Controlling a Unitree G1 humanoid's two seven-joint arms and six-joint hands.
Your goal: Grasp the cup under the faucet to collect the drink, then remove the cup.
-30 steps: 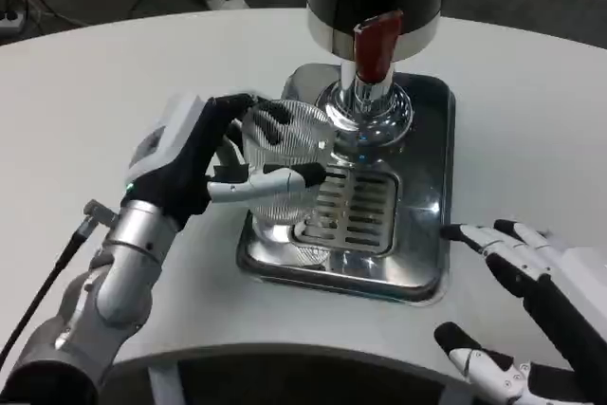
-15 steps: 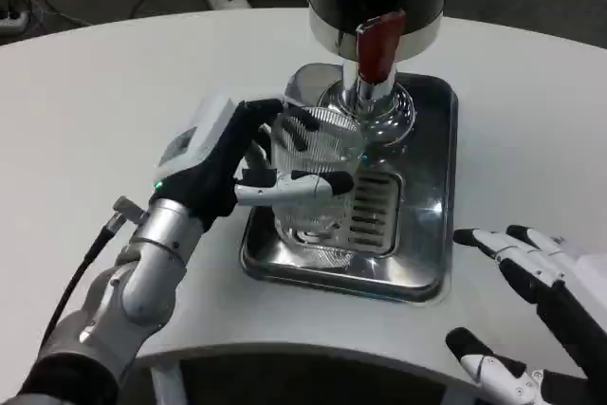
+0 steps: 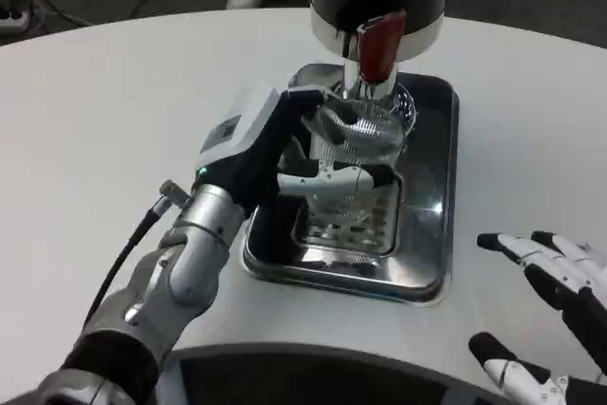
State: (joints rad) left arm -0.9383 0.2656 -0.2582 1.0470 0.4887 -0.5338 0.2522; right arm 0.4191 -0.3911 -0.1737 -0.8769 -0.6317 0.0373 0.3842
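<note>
The left hand [image 3: 275, 154] grips the clear ribbed plastic cup [image 3: 356, 163] above the steel drip tray [image 3: 432, 263], just beneath the red-levered dispenser faucet [image 3: 377, 45]. If its rim sits off-centre, drink could spill. The right hand [image 3: 555, 320] hovers spread, near right.

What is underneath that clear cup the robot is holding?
Under the cup, held by the left hand, lies a slotted grille set in a shiny metal drip tray. The cup and fingers cover part of the grille, and whether the cup rests on it cannot be told.
</note>
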